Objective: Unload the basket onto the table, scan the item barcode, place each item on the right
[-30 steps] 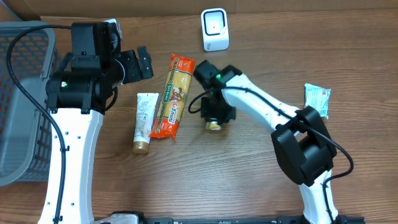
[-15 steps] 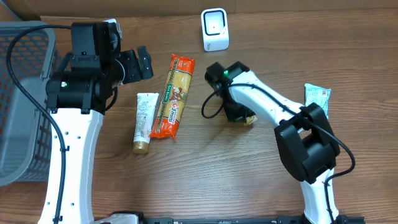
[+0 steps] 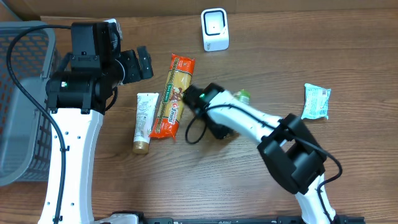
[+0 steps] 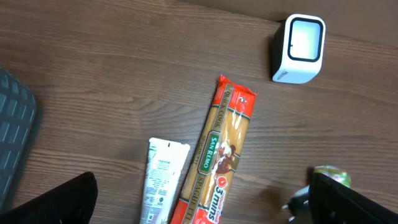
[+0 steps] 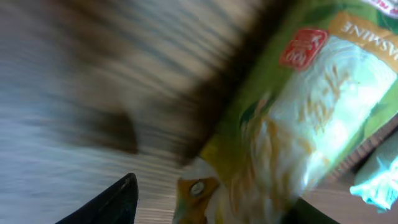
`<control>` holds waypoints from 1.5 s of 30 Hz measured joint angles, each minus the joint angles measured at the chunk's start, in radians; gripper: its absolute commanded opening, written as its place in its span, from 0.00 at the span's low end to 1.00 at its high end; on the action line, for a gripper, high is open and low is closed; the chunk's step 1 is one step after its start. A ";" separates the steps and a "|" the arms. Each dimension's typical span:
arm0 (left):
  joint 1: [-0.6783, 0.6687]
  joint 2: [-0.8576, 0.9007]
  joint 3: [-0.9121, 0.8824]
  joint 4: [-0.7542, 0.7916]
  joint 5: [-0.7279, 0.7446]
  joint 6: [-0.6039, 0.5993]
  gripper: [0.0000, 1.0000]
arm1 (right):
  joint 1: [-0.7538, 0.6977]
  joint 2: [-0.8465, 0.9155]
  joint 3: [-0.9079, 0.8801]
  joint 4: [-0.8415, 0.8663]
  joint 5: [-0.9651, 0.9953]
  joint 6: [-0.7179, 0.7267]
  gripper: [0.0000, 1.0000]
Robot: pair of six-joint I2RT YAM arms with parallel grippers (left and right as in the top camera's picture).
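**Green pouch (image 5: 292, 106) close before my right claw (image 5: 211, 199)**

Right wrist view, heavily blurred: the green pouch fills the right half of the frame. Its long axis runs on a diagonal. It starts at a yellow end at lower centre, between my two dark fingertips, and rises to the upper right corner. There the word JASMINE and a red badge show on its printed face, which is turned toward my camera. I cannot tell whether my right claw is pinching the pouch or standing loose about it, because the blur hides any contact.

Overhead view: only a green corner of the pouch shows, on the far side of my right forearm, between the pasta packet (image 3: 174, 96) and the pale sachet (image 3: 317, 101). Its axis cannot be read there. The white scanner (image 3: 215, 29) stands near the far edge of the table (image 3: 186, 186), well apart from the pouch. The pasta packet lies with its long axis running far to near, and a tube (image 3: 143, 121) lies just beside it on the left. My left claw (image 3: 144, 63) hangs wide, with nothing between its fingers, near the grey basket (image 3: 18, 93).
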 measured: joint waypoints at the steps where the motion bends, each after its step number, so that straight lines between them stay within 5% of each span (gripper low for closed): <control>1: 0.000 0.000 0.000 0.000 0.000 0.000 1.00 | 0.012 0.000 0.000 0.005 0.000 -0.003 0.70; 6: 0.000 0.000 0.000 0.000 0.000 0.000 0.99 | 0.097 0.000 0.000 0.063 -0.003 -0.007 0.82; 14: 0.000 0.000 0.000 0.000 0.000 0.000 1.00 | 0.063 0.000 0.024 0.052 -0.045 0.093 0.80; 21: 0.000 0.000 0.000 0.000 0.000 0.000 1.00 | -0.158 -0.125 0.048 0.087 -0.274 0.106 0.85; 29: 0.000 0.000 0.000 0.000 0.000 0.000 0.99 | -0.390 -0.178 0.014 0.108 -0.660 -0.073 0.94; 41: 0.000 0.000 0.000 0.000 0.000 0.000 1.00 | -0.395 -0.142 -0.271 0.341 -0.836 -0.149 0.93; 45: 0.000 0.000 0.000 0.000 0.000 0.000 0.99 | -0.396 -0.163 -0.316 0.424 -0.857 -0.145 0.85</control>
